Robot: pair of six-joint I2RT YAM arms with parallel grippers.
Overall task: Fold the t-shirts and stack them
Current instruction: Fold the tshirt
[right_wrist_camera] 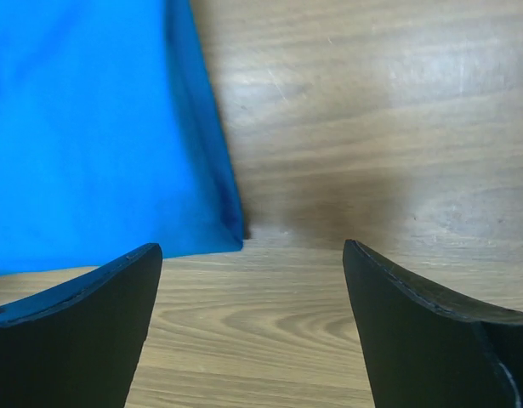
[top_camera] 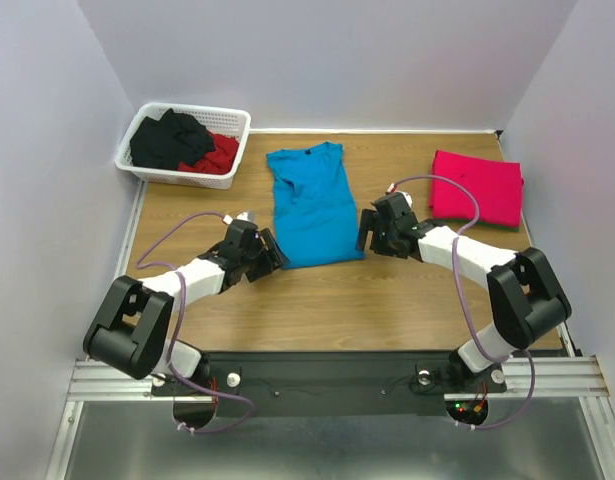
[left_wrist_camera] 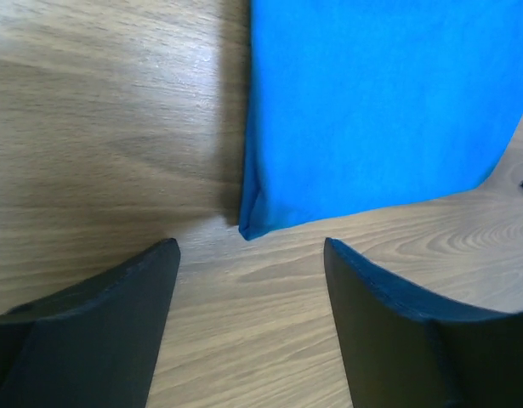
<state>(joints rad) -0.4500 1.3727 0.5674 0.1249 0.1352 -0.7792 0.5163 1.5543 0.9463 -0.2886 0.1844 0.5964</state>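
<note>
The turquoise-blue t-shirt (top_camera: 313, 203) lies flat on the table's middle, sides folded in, neck at the far end. The pinkish-red t-shirt (top_camera: 477, 187) lies folded at the far right. My left gripper (top_camera: 271, 250) is open and empty, just short of the blue shirt's near left corner (left_wrist_camera: 248, 228). My right gripper (top_camera: 366, 231) is open and empty, just short of its near right corner (right_wrist_camera: 231, 234). In each wrist view the blue shirt fills part of the top of the frame and bare wood lies between the fingers.
A white lattice basket (top_camera: 234, 150) stands at the far left corner with black cloth (top_camera: 169, 138) and red cloth (top_camera: 219, 155) in it. Walls close the table on three sides. The wooden table (top_camera: 317, 305) shows bare wood at the front.
</note>
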